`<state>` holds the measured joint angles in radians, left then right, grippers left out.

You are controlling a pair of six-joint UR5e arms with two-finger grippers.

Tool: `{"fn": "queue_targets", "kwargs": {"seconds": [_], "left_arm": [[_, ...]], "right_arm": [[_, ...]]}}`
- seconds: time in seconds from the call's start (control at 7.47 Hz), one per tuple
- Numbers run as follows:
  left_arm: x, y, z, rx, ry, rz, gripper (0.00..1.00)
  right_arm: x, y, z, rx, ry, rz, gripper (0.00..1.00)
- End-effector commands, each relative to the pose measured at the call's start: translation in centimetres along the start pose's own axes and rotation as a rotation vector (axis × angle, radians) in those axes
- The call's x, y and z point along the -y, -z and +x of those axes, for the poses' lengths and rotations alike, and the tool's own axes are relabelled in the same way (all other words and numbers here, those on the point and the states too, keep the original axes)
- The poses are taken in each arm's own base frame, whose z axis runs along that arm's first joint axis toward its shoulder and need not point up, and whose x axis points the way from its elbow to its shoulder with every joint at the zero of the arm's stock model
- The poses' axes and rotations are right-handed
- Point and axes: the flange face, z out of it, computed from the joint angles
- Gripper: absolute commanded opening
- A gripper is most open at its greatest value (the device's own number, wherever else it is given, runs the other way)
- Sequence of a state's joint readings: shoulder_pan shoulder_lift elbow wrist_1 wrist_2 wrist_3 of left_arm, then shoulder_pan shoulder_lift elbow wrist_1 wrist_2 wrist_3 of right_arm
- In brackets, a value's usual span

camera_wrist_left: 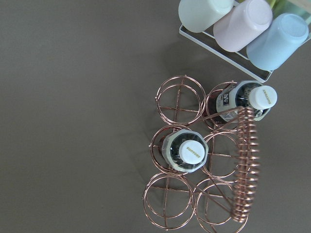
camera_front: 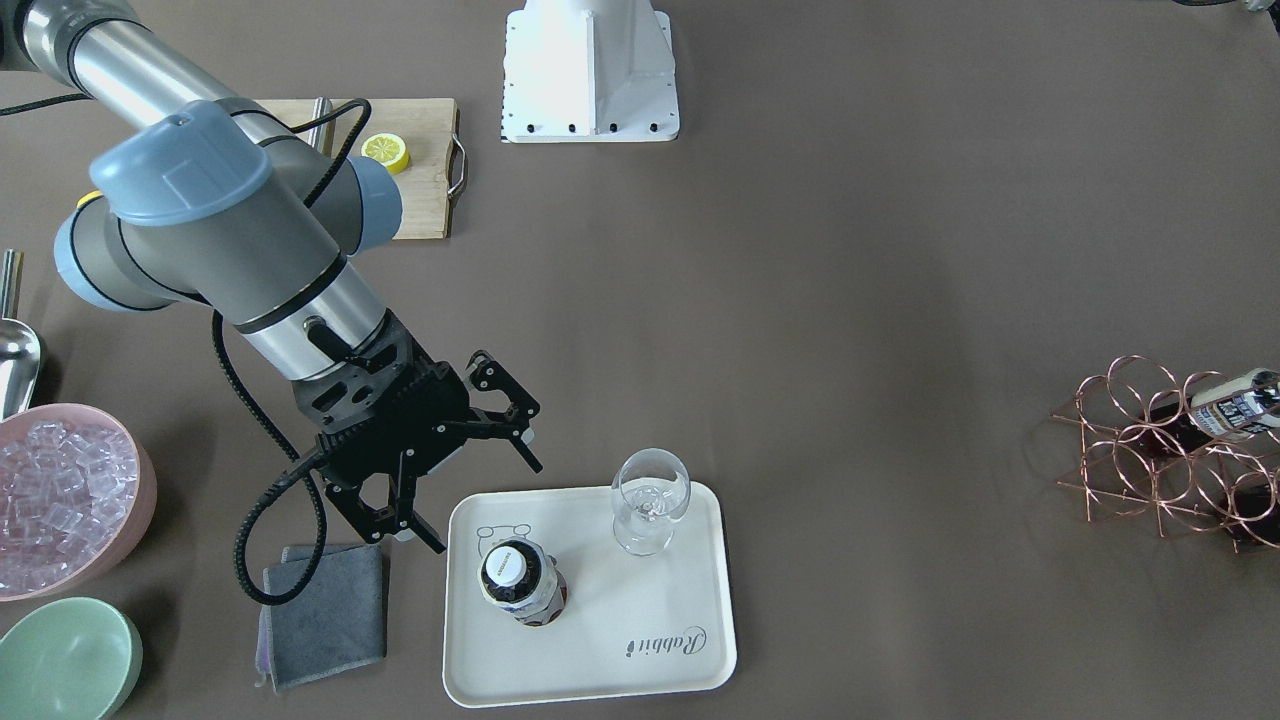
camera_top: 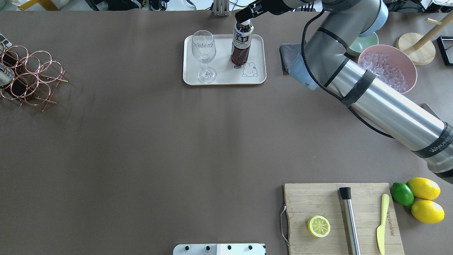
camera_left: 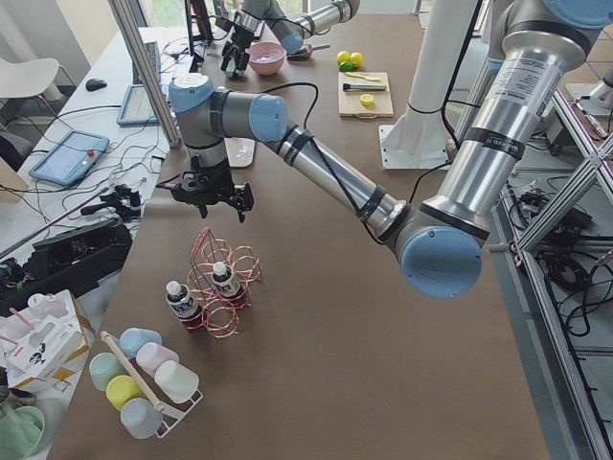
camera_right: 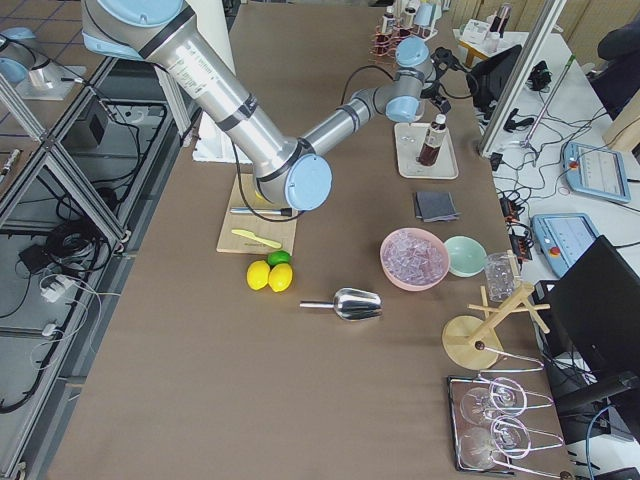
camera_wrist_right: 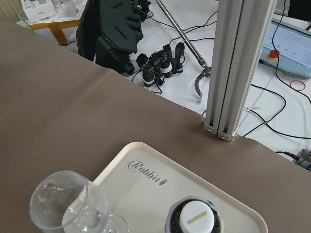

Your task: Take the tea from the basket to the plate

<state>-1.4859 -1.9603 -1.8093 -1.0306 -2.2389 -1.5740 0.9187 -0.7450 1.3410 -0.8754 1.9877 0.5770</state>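
One tea bottle point(camera_front: 523, 585) stands upright on the cream plate point(camera_front: 640, 640), next to a wine glass point(camera_front: 650, 495). My right gripper point(camera_front: 485, 505) is open and empty; it hangs just beside and above this bottle at the plate's corner. In the right wrist view the bottle's cap point(camera_wrist_right: 197, 221) is right below. The copper wire basket point(camera_wrist_left: 175, 97) holds two more tea bottles point(camera_wrist_left: 187, 151) point(camera_wrist_left: 245, 99). My left gripper point(camera_left: 215, 203) hovers above the basket point(camera_left: 215, 287); it is open.
A pink bowl of ice point(camera_front: 60, 490), a green bowl point(camera_front: 60, 660) and a grey cloth point(camera_front: 325, 610) lie beside the plate. A cutting board point(camera_top: 339, 216) with a lemon half is near the robot. A cup rack point(camera_wrist_left: 238, 24) stands next to the basket.
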Motion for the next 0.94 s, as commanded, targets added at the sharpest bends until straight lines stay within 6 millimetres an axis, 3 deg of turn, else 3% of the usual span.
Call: {"fn": "queue_targets", "kwargs": {"seconds": [0.0,0.13,0.4,0.54,0.67,0.8], "left_arm": [[1.7,-2.0,-4.5,0.021,-0.029,-0.022,0.96],[2.1,-2.1,-4.9,0.035,-0.115,-0.026,0.96],[5.5,-4.1,-7.2,0.07,-0.192,-0.035,0.96],[7.5,-3.8,-8.4,0.062,-0.239,-0.038,0.96],[8.7,-4.0,-9.5,0.063,-0.285,-0.043,0.96],[9.6,-5.1,-10.8,0.07,-0.281,-0.067,0.96]], "right_arm": [[0.4,6.8,2.1,0.0,-0.026,-0.047,1.0],[-0.5,8.9,3.5,-0.013,-0.042,-0.065,1.0],[-3.9,12.9,9.3,-0.053,-0.049,-0.128,1.0],[-5.8,15.5,12.6,-0.056,-0.023,-0.166,1.0],[-7.9,18.3,15.8,-0.044,-0.007,-0.192,1.0],[-11.5,20.5,18.6,-0.058,0.008,-0.224,1.0]]}}
